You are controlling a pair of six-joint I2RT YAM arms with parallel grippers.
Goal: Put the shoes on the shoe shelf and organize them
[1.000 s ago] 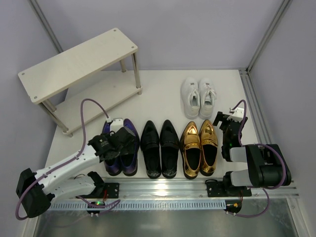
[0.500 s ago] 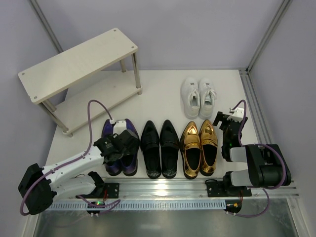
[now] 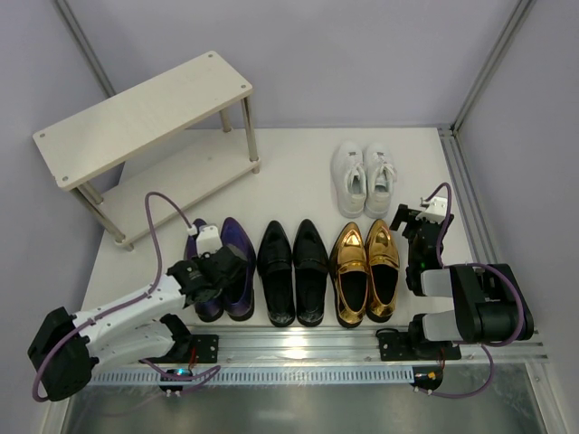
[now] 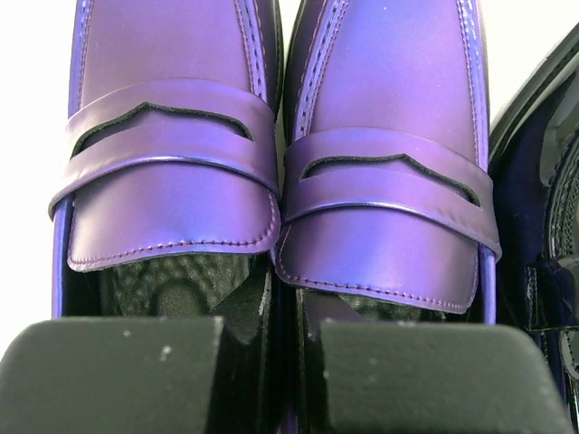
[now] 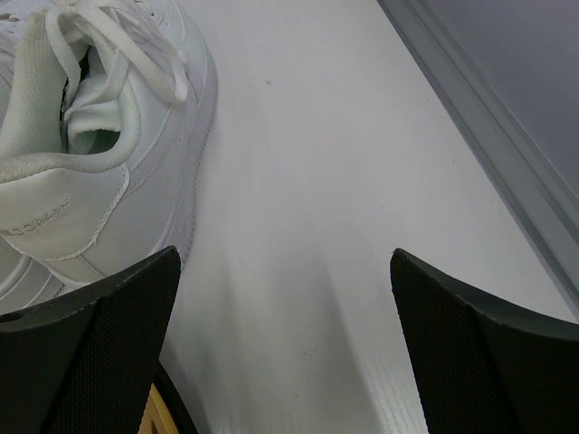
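The purple shoes stand at the left end of the row on the table, toes pointing away. My left gripper is down in their openings. In the left wrist view one finger sits inside each shoe, and the left gripper is shut on the two touching inner walls of the purple shoes. Black shoes and gold loafers stand to the right, with white sneakers behind the loafers. The shoe shelf stands at the far left with nothing on it. My right gripper is open over bare table beside a sneaker.
A metal rail runs along the near edge at the arm bases. A raised frame edge borders the table on the right. Grey walls close the back and sides.
My left gripper has gone from open above the purple shoes to shut on their inner walls, and the two shoes are pressed together. The right arm has not moved.
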